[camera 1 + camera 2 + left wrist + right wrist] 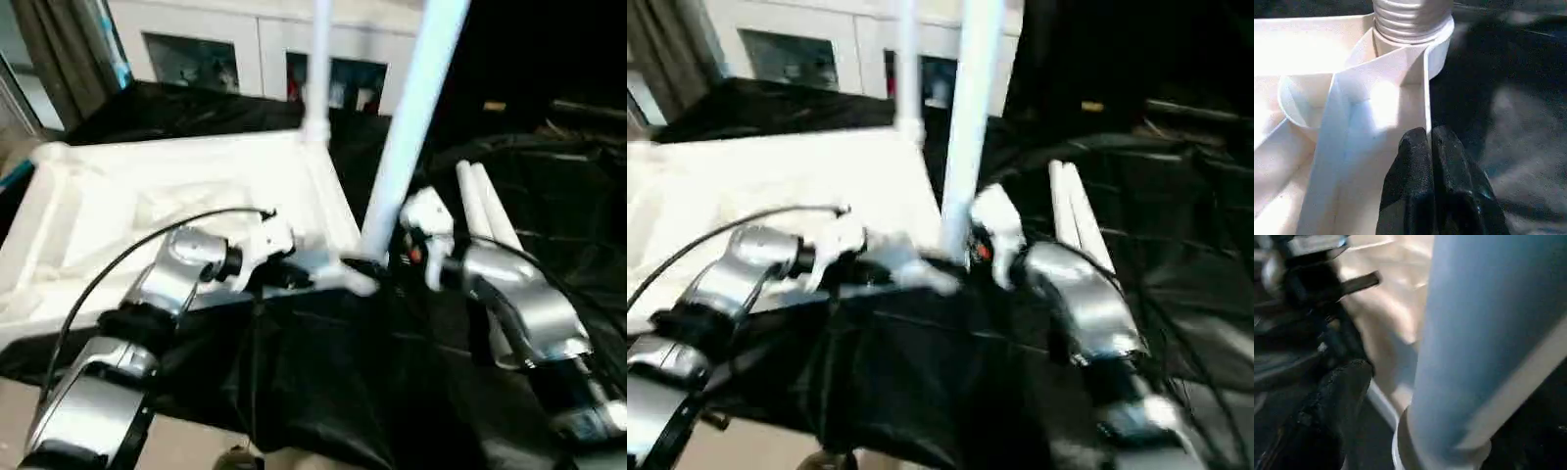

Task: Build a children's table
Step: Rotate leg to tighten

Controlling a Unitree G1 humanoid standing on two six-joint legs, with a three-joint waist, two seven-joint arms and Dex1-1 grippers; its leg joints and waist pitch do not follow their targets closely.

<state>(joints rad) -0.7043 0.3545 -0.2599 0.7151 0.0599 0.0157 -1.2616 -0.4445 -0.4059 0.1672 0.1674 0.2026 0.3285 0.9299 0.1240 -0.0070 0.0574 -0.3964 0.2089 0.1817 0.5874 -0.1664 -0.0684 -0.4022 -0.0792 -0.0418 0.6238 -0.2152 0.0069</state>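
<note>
Tabletop (147, 211): lay upside down on your black-draped work table (323, 392).
Near-corner leg (407, 127): stood upright in its socket.
Left gripper (1427, 147): pinched shut on the tabletop's rim.
Right gripper (407, 257): beside that leg; couldn't tell its spread.
Spare legs (485, 206): lay flat, together, near your right arm.

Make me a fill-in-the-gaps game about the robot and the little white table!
1. The white table top lies with its ribbed underside facing ____.
2. ____ legs already stand in its corner sockets.
3. Two spare legs lie on the ____ cloth.
4. The left gripper is shut on the table top's ____.

Missing words: up; two; black; rim
</note>
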